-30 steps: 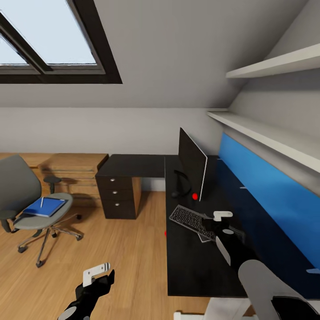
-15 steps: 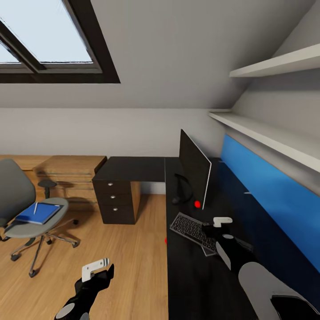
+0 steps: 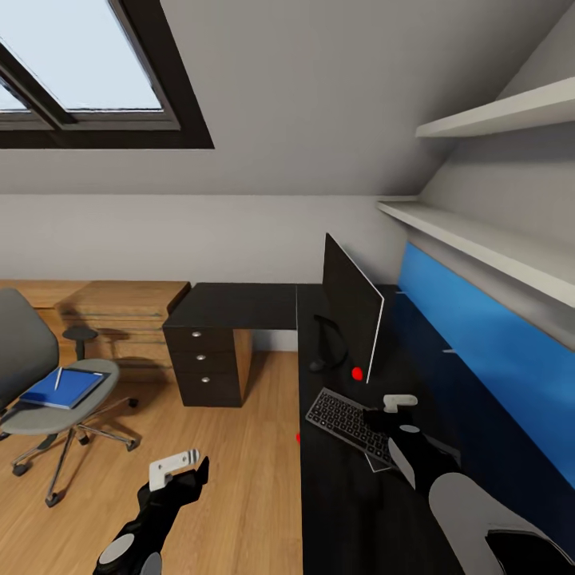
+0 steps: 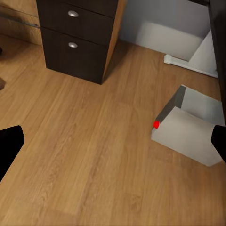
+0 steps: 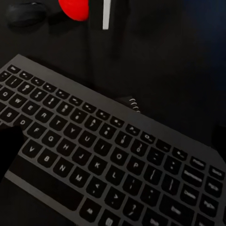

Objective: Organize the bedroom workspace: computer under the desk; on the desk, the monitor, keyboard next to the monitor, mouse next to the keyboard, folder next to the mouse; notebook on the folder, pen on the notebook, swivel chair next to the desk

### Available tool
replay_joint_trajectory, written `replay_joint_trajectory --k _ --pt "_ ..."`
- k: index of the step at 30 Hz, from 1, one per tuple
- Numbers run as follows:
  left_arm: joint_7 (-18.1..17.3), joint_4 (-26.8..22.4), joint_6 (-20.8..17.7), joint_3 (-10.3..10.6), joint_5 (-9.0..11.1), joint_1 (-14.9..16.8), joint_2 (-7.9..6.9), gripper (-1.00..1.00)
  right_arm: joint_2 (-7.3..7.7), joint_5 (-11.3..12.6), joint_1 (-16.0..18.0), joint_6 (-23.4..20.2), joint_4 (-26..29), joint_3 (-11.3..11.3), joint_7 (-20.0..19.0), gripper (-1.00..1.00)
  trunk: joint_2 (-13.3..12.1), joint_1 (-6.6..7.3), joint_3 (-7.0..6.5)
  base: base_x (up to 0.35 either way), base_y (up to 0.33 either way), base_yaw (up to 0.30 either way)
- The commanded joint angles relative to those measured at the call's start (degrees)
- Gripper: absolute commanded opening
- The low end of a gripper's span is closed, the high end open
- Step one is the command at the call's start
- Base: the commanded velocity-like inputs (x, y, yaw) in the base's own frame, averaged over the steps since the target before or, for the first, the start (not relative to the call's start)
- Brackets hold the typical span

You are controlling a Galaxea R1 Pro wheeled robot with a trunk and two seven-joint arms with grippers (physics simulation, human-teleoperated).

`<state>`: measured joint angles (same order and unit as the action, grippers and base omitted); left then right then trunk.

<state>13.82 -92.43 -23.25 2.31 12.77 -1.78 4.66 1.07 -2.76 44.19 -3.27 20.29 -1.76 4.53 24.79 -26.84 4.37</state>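
Hovering low over keyboard [image 3: 345,418], frame centre-right: right gripper [image 3: 389,412], grip state indiscernible; advise seating keyboard flat beside monitor [image 3: 349,307].

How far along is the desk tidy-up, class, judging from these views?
Done: monitor, keyboard and mouse sit on the desk; the computer is under it. In hand: the right gripper hovers over the keyboard, jaws open. Left: the folder with the pen lies on the swivel chair, away from the desk.

Attic home office: skylight [image 3: 80,72], sloped ceiling, desk [image 3: 239,305], monitor [image 3: 351,307].
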Motion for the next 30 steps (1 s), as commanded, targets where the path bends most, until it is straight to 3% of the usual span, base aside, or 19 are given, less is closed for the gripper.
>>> replay_joint_trajectory --k 1,15,22,25,30 --pt "0.49 -0.14 -0.19 0.09 0.60 0.02 -0.01 1.00 -0.02 -0.29 0.02 -0.34 0.11 -0.18 0.04 1.00 0.53 -0.26 0.30 0.003 0.000 0.000" --pt "0.51 -0.30 -0.22 0.15 0.59 0.02 -0.09 1.00 -0.14 -3.02 0.36 -0.84 0.19 0.64 0.08 1.00 6.15 -3.33 2.81 0.000 0.000 0.000" --pt "0.51 -0.30 -0.22 0.15 0.59 0.02 -0.09 1.00 0.11 -2.89 5.27 -4.98 -1.62 0.14 0.13 1.00 8.96 -4.87 4.07 0.000 0.000 0.000" --pt "0.51 -0.30 -0.22 0.15 0.59 0.02 -0.06 1.00 0.14 -2.13 6.92 -5.64 -3.48 0.00 0.19 1.00 10.16 -5.53 4.60 0.000 0.000 0.000" --pt "0.51 -0.30 -0.21 0.22 0.59 0.02 -0.02 1.00 0.10 2.29 7.73 -5.80 -4.68 -0.58 0.09 1.00 12.16 -6.63 5.50 0.000 0.000 0.000"
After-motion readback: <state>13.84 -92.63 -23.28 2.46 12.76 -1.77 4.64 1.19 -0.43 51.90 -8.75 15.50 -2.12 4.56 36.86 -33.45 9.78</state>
